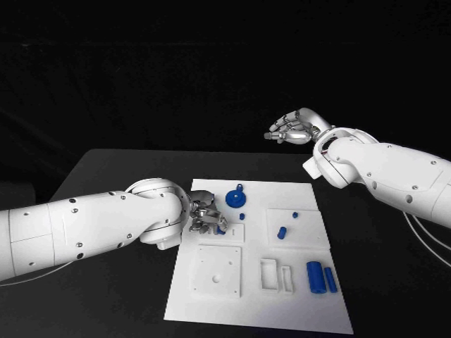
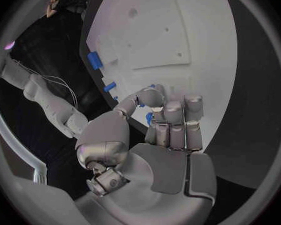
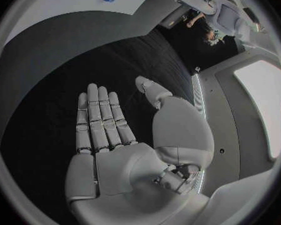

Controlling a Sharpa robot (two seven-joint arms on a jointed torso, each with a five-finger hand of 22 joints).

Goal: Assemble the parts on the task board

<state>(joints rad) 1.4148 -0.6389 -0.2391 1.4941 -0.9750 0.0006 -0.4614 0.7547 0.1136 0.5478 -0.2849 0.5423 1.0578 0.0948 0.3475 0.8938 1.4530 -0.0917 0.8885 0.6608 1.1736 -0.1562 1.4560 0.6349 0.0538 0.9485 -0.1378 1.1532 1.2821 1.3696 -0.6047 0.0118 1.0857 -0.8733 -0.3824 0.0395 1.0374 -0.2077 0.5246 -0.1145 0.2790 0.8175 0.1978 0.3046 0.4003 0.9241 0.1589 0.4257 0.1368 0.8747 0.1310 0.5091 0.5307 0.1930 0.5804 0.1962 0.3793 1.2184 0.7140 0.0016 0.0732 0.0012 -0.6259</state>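
Observation:
The white task board (image 1: 297,303) lies in the middle of the black table. My left hand (image 1: 205,217) is low over the board's left edge, fingers curled, pinching a small blue part (image 2: 150,118) between thumb and fingers; most of the part is hidden. A blue wheel-shaped part (image 1: 236,197) lies just beyond that hand. Small blue pegs (image 1: 282,231) sit mid-board, and two blue cylinders (image 1: 314,274) lie at its near right. My right hand (image 1: 292,131) is raised beyond the table's far edge, and its flat palm (image 3: 109,155) holds nothing.
White recessed blocks (image 1: 218,267) and a slotted holder (image 1: 274,274) stand on the near half of the board. Bare black table (image 1: 114,176) surrounds the board on both sides.

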